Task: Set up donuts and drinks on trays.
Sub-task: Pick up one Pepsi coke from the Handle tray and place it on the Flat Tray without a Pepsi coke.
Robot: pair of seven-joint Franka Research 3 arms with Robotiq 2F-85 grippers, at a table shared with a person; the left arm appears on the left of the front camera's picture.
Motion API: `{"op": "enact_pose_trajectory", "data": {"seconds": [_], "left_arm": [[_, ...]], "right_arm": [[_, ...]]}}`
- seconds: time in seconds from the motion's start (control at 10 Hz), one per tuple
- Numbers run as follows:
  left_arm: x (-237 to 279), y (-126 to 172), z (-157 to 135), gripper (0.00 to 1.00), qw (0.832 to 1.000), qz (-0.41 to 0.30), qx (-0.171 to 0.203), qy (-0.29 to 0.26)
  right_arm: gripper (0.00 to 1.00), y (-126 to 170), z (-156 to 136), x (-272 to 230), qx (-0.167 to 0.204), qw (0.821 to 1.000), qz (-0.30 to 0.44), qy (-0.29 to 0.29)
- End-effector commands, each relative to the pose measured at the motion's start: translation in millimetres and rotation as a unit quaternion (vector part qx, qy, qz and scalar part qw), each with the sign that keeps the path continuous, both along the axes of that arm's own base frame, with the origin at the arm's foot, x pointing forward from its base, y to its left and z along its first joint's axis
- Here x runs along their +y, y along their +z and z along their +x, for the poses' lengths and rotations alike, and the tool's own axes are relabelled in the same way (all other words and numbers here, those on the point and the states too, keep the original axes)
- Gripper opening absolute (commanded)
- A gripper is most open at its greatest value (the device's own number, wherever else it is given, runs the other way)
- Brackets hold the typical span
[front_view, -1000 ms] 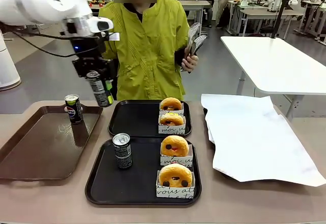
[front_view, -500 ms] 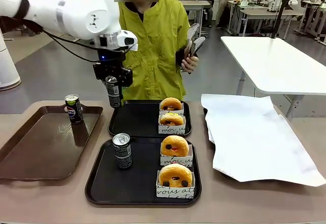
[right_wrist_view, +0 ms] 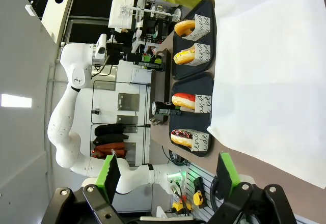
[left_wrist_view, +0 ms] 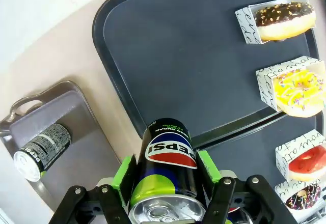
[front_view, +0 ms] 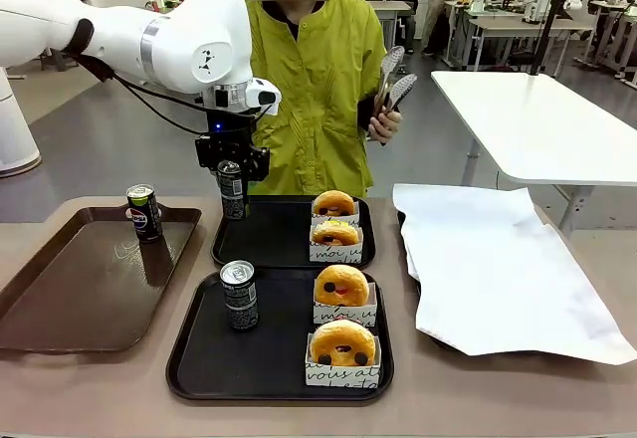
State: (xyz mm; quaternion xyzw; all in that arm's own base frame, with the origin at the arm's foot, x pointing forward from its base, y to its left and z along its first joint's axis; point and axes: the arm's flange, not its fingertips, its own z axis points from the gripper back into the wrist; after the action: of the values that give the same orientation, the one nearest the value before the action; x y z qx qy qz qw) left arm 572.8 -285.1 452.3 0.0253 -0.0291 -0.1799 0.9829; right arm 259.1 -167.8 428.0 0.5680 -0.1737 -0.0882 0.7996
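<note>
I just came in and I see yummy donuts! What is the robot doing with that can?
The robot's left gripper is holding a can in the air above the far black tray, which has two donuts but no drink yet. The near black tray already has a can and two donuts. One more can waits on the brown tray. A person in a green jacket stands across the table holding tongs. The right gripper is open and empty.

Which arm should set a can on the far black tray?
Left. Its jaws already grip a can above the far tray's left edge; the right gripper is open and empty.
</note>
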Motion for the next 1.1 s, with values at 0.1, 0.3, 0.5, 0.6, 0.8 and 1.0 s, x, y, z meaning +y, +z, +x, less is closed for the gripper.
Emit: {"op": "enact_pose_trajectory", "data": {"seconds": [0.1, 0.3, 0.5, 0.6, 0.8, 1.0], "left_arm": [[-0.6, 5.1, -1.0, 0.61, 1.000, -0.003, -0.012, -0.003], [-0.6, 5.1, -1.0, 0.61, 1.000, -0.003, -0.012, -0.003], [-4.3, -4.3, 11.8, 0.61, 1.000, -0.016, -0.008, 0.014], [-5.6, -7.8, 16.4, 0.61, 0.999, -0.031, -0.016, 0.028], [-12.9, -17.2, 28.4, 0.61, 0.997, -0.047, -0.034, 0.047], [-25.5, -35.8, 48.7, 0.61, 0.996, -0.059, -0.029, 0.057]], "right_arm": [[1.00, -0.4, 1.3, 0.0, -0.010, 1.000, 0.005, 0.001], [1.00, -0.4, 1.3, 0.0, -0.010, 1.000, 0.005, 0.001], [1.00, -0.4, 1.3, 0.0, -0.010, 1.000, 0.005, 0.001], [1.00, -0.4, 1.3, 0.0, -0.010, 1.000, 0.005, 0.001], [1.00, -0.4, 1.3, 0.0, -0.010, 1.000, 0.005, 0.001], [1.00, -0.4, 1.3, 0.0, -0.010, 1.000, 0.005, 0.001]]}}
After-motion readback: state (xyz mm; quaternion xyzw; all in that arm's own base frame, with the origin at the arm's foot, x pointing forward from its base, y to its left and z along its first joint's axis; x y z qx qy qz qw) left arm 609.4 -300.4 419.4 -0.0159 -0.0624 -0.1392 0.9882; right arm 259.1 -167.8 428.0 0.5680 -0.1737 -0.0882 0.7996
